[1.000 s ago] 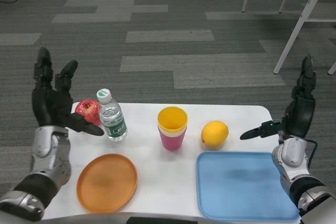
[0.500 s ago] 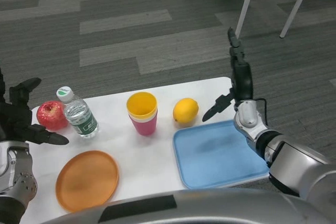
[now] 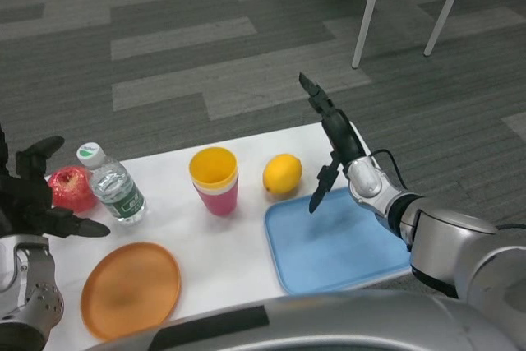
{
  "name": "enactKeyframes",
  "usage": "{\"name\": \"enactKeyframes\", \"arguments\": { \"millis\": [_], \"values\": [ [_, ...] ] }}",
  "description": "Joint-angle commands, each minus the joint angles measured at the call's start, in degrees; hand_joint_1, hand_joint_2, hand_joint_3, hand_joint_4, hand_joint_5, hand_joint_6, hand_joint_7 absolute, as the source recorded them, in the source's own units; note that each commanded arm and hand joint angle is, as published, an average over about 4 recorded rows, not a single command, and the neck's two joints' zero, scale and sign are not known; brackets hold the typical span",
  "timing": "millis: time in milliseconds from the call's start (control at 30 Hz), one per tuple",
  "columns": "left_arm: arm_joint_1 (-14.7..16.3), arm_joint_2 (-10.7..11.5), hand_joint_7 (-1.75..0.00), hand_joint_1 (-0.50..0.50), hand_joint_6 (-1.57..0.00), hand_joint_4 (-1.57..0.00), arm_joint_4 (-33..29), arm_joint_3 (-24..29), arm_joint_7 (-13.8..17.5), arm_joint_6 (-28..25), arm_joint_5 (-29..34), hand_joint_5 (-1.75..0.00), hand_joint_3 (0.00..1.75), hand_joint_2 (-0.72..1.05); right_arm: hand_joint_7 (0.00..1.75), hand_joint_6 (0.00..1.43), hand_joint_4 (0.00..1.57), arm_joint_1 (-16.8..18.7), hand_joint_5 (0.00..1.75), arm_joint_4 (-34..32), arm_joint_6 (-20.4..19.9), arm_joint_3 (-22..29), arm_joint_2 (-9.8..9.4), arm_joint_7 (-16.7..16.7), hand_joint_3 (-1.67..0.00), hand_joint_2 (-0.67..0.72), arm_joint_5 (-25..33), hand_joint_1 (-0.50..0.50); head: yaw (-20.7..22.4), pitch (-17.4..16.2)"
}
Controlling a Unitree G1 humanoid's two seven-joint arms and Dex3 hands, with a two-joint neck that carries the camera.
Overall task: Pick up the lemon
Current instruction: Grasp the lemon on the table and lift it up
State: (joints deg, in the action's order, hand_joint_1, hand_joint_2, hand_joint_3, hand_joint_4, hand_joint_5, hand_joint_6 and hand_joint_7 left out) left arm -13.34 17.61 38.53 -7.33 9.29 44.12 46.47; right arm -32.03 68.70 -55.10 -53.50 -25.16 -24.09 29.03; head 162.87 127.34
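Nearest us lies the blue tray (image 3: 329, 244); just beyond its far left corner sits the lemon (image 3: 282, 174), smooth yellow oval (seemingly unmarked) on the table (image 3: 164, 203). Our right hand (image 3: 333, 141) hovers near, fingers spread, empty.

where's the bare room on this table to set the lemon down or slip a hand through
The blue tray is bare, the largest free spot, just in front of the lemon. The orange plate is bare too. Open tabletop lies between plate and tray, in front of the stacked cups. Crowded: the left end, where apple and water bottle touch beside the left hand.
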Motion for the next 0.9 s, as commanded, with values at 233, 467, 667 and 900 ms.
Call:
{"name": "enactKeyframes", "arguments": {
  "millis": [233, 467, 667, 900],
  "values": [
    [-2.06, -1.0, 0.0, -0.5, 0.0, 0.0, 2.6, -0.52, 0.29, 0.85, -0.04, -0.08, 0.09, -0.72, 0.0, 0.0, 0.31, -3.04, 0.0, 2.74, 2.19, -3.13, 1.16, 0.93, 0.0, 0.6, 0.22, -0.45, -1.36, -0.51],
    [-3.27, -1.39, 0.0, -0.5, 0.0, 0.0, 3.39, -2.43, 0.02, 2.26, 0.0, 0.0, 0.09, -0.72, 0.0, 0.0, 0.27, -4.11, 0.0, 5.95, 3.86, -4.84, 3.31, 2.89, 0.0, 0.6, 0.24, -0.46, -1.91, -0.67],
    [-3.12, -1.96, 0.0, -0.5, 0.0, 0.0, 3.22, -3.4, -0.53, 3.64, -0.31, 0.0, 0.09, -0.72, 0.0, 0.0, 0.17, -5.63, 0.0, 11.4, 5.25, -6.47, 4.98, 5.94, 0.0, 0.53, 0.31, -0.44, -2.55, -1.02],
    [-3.36, -1.83, 0.0, -0.5, 0.0, 0.0, 3.22, -4.32, -0.59, 3.78, -0.77, 0.0, 0.09, -0.72, 0.0, 0.0, 0.14, -6.73, 0.0, 16.51, 5.93, -8.38, 6.96, 7.61, 0.0, 0.47, 0.24, -0.46, -3.08, -1.38]
  ]
}}
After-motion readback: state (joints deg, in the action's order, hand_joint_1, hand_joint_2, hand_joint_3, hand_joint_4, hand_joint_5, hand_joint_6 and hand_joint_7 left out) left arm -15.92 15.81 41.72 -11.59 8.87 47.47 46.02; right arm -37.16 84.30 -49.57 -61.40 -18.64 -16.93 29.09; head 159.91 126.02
